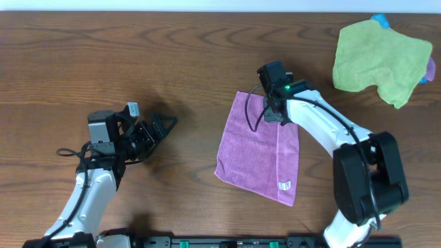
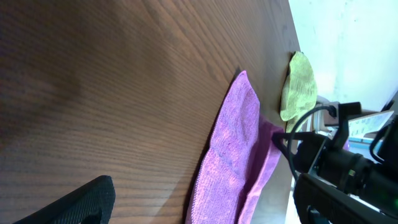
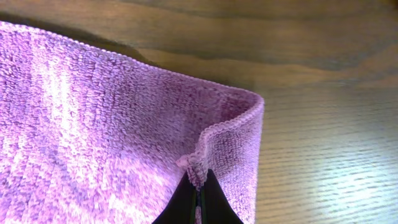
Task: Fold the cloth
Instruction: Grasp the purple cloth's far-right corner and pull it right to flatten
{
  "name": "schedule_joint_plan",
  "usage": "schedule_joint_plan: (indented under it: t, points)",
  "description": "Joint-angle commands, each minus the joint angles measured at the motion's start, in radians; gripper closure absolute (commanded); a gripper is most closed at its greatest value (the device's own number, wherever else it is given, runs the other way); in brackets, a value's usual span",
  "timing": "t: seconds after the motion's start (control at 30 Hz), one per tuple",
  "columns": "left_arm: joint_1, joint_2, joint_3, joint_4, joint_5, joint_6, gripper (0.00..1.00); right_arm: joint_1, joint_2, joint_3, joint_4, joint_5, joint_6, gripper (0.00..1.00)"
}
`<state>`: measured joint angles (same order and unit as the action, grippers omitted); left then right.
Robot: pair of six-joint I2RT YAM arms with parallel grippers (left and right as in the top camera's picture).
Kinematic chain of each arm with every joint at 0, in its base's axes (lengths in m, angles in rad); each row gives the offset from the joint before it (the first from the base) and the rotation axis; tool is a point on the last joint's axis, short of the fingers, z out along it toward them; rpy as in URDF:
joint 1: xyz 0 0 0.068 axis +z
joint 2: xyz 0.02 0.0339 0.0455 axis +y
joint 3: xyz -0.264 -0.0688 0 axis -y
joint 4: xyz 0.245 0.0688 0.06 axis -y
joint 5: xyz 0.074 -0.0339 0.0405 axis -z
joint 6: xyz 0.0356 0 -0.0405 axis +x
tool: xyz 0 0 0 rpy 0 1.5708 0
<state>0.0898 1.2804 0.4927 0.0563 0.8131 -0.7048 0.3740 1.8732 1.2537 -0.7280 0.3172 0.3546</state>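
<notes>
At the middle of a wooden table (image 1: 172, 62), the cloth (image 1: 251, 148) is seen with its right side folded over: a violet, roughly square piece of short, fuzzy pile with a stitched hem. It is set slightly askew, and a small white label (image 1: 284, 184) is shown near its lower right corner. The edge of the folded-over flap is traced down it close to the right edge. Its upper edge, near the right corner, is pinched by the right gripper (image 1: 275, 116), whose jaws are pressed together on the hem. In the right wrist view the hem is bunched into a small raised fold at the fingertips (image 3: 214, 208). The left gripper (image 1: 160, 127) is positioned well apart from the cloth, to its left over bare wood, with its jaws spread wide and nothing between them.

Two violet cloths are counted, one mostly hidden under the green cloth. One green cloth (image 1: 377, 62) is seen crumpled at the far right corner, well apart from the violet one at the middle. One blue item (image 1: 380, 21) is glimpsed, mostly hidden behind the green cloth. Two arms and two grippers are pictured.
</notes>
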Motion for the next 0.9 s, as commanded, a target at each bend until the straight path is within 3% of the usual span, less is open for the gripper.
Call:
schedule_joint_plan:
  t: [0.0, 0.87]
  points:
    - [0.005, 0.002, 0.02, 0.001, 0.018, 0.021, 0.07, -0.018, -0.024, 0.013, -0.019, 0.031, 0.0, 0.99]
    - [0.043, 0.002, 0.021, 0.001, 0.019, 0.018, 0.07, -0.169, -0.041, 0.012, -0.165, 0.14, 0.029, 0.99]
